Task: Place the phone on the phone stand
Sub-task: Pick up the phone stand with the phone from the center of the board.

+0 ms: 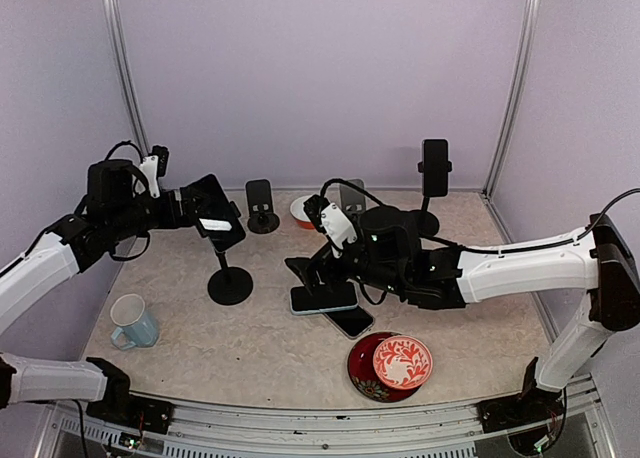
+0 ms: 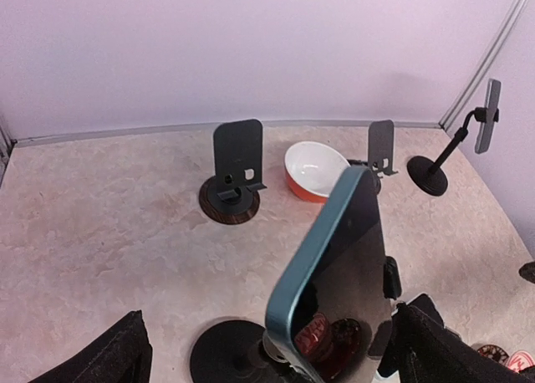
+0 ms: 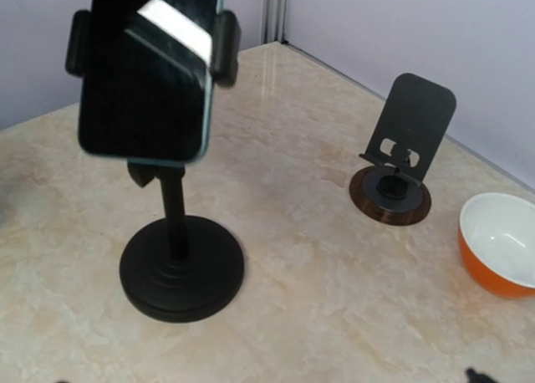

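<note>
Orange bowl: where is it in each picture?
Top external: orange bowl at the back of the table, near the middle.
Left wrist: upper middle, just right of centre.
Right wrist: right edge, partly cut off.
Shared landmark: the small black stand on a round brown base, just left of the bowl in all three views.

Phone (image 3: 146, 69) clamped on stand (image 3: 181, 270), orange bowl (image 3: 501, 245)

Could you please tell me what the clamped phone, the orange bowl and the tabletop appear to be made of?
Phone: glossy glass face, mirroring a bright light streak; teal rim, perhaps painted metal or plastic. Orange bowl: likely glazed ceramic, given its shiny white inside. Tabletop: beige marble pattern with soft sheen, maybe laminate or stone.
</note>
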You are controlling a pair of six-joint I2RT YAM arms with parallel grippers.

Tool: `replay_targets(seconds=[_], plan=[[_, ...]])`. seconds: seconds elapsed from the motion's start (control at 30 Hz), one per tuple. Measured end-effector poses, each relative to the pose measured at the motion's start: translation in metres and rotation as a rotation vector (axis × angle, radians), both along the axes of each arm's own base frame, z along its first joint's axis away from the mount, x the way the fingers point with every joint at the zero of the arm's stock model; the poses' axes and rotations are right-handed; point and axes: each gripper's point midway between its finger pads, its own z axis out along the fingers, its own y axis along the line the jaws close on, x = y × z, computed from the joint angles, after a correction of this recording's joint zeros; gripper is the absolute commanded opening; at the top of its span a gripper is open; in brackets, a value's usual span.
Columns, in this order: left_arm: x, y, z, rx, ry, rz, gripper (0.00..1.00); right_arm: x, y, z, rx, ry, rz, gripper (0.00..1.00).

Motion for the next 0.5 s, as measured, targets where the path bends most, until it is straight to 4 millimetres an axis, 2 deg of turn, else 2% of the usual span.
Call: replay_targets(seconds=[0.13, 0.23, 0.3, 0.4, 0.5], plan=[[0.012, 0.020, 0.012, -0.056, -0.029, 0.021, 0.99, -0.001, 0.001, -0.002, -0.003, 0.004, 0.007, 1.00], [0.020, 0.022, 0.014, -0.102, -0.030, -0.001, 0.98, -0.001, 0.002, -0.003, -0.003, 0.005, 0.011, 1.00], [0.024, 0.018, 0.014, -0.136, -0.026, -0.028, 0.95, -0.002, 0.002, -0.003, -0.002, 0.007, 0.014, 1.00], [0.027, 0.010, 0.014, -0.189, -0.019, -0.081, 0.83, -0.002, 0.003, -0.003, 0.000, 0.010, 0.018, 1.00], [0.028, 0.005, 0.017, -0.250, -0.022, -0.129, 0.58, -0.003, 0.003, -0.003, 0.002, 0.012, 0.021, 1.00]])
